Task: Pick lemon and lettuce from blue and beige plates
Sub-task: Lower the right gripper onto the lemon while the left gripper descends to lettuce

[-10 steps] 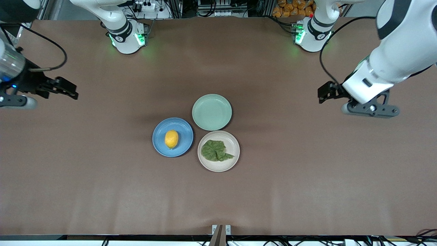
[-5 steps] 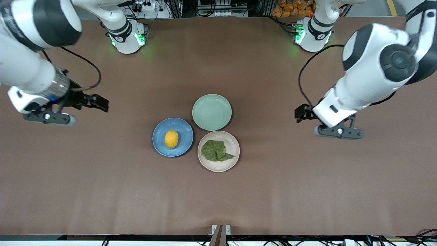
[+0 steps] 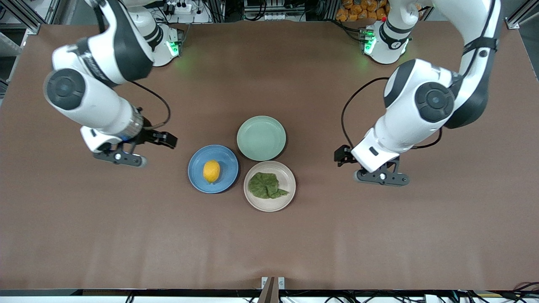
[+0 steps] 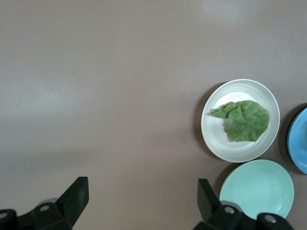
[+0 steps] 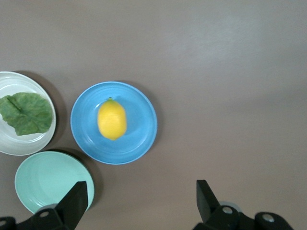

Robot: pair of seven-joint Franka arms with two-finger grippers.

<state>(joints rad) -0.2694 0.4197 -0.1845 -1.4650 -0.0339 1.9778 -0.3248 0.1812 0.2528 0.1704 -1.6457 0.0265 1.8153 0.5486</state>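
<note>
Brown matte tabletop fills the front view, and the scene reads across it from the frame's left edge. At centre-left of that frame the right arm's black two-finger gripper hangs over bare table toward the right arm's end, well apart from the plates; in the right wrist view its fingers stand spread wide with nothing between them. Next, just left of the frame's centre, the round shallow mid-blue plate carries the small oval bright yellow lemon, which lies near the plate's middle. Close to that plate's rim, slightly above centre in the frame and farther from the front camera, sits a pale mint-green plate with nothing on it. Below it, nearer the camera and touching only the mint-green plate, the round pale beige plate holds the flat crinkled dark green lettuce leaf, its pointed tip aimed toward the left arm's end. At centre-right of the frame the left arm's black gripper hangs over bare table, near the beige plate but clear of it; the left wrist view shows its fingers parted wide and holding nothing.
</note>
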